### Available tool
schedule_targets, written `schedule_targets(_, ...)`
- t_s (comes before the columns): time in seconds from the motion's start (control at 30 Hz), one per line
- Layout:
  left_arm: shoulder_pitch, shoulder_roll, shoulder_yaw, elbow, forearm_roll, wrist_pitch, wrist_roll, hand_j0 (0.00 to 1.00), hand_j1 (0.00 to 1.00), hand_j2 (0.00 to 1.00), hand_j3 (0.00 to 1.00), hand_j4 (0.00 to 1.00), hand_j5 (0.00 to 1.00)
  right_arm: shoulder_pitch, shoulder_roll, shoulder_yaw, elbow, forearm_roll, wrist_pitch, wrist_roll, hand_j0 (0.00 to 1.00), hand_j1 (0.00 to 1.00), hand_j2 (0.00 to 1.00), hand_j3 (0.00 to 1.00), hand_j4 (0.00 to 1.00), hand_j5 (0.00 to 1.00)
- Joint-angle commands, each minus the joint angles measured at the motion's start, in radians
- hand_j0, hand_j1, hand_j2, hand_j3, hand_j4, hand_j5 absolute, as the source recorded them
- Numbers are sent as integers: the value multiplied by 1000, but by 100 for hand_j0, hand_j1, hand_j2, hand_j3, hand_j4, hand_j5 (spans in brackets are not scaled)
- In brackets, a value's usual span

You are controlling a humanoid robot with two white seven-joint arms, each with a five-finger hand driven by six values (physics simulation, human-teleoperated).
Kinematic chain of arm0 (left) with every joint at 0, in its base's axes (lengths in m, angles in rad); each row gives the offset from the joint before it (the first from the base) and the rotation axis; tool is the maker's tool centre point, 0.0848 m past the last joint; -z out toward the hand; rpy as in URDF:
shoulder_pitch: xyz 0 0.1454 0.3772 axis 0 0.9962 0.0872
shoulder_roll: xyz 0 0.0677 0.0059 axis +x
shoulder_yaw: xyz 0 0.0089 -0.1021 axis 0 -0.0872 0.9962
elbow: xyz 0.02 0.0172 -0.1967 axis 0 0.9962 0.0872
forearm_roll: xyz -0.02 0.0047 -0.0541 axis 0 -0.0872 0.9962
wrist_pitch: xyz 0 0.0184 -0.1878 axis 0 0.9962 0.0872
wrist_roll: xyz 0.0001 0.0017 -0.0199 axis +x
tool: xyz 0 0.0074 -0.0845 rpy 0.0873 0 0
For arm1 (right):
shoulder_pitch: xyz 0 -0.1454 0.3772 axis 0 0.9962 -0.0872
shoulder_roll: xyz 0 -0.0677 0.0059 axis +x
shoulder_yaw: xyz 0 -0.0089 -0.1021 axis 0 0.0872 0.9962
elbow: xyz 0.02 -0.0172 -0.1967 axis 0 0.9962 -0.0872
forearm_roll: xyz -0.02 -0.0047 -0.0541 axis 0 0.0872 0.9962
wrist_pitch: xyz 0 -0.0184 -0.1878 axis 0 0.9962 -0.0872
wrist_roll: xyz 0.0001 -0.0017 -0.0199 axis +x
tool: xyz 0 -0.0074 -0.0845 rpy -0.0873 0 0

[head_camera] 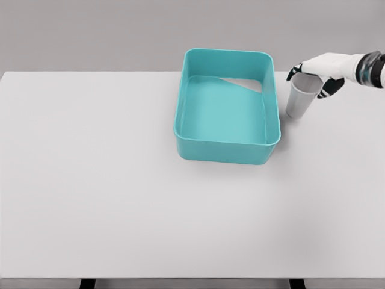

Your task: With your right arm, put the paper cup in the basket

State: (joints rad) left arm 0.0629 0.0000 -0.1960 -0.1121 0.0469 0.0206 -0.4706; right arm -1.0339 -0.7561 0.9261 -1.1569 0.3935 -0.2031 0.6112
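The small grey-white paper cup (299, 98) is a tapered cylinder, wider at its open rim and narrower at its base. It stands on the flat white table (108, 192) with a slight tilt, the rim leaning toward the upper right. The cup sits just to the right of the teal rectangular plastic basket (227, 106), outside it, beside the basket's right wall and apart from that wall by a narrow strip of table. The inside of the cup shows as a paler grey ellipse at the rim.

The right hand (319, 73), white with dark fingertips, reaches in from the right edge of the head view, its arm entering at the upper right beyond the basket. The hand is positioned at the rim of the cup. The fingers (296, 70) are curled around the upper part of the cup, with one dark tip to the left of the rim and others to its right, so the hand is closed in a grip on the cup.

The basket has rounded corners and a raised rim.
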Motion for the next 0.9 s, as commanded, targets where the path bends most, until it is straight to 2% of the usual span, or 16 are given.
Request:
schedule_targets(0.0,0,0,0,0,1,1,0,100,100,100,100,100,100,0,-3,-13,-10,-1,1,0,78,78,78,78,78,78)
schedule_targets(0.13,0,0,0,0,1,-1,0,100,100,100,100,100,100,0,-9,-15,-23,-1,1,0,78,78,78,78,78,78)
schedule_targets(0.2,0,0,0,0,1,1,0,100,100,100,100,100,100,2,-11,-44,-26,-2,1,0,78,78,78,78,78,78)
schedule_targets(0.27,0,0,0,0,1,-1,0,100,100,100,100,100,100,2,-20,-58,-61,-4,1,0,78,78,78,78,78,78)
schedule_targets(0.53,0,0,0,0,1,1,0,100,100,100,100,100,100,3,-23,-102,-115,-2,2,0,78,78,78,78,78,78)
schedule_targets(0.87,0,0,0,0,1,1,0,100,100,100,100,100,100,5,-35,-138,-133,-4,2,0,75,75,75,75,75,75)
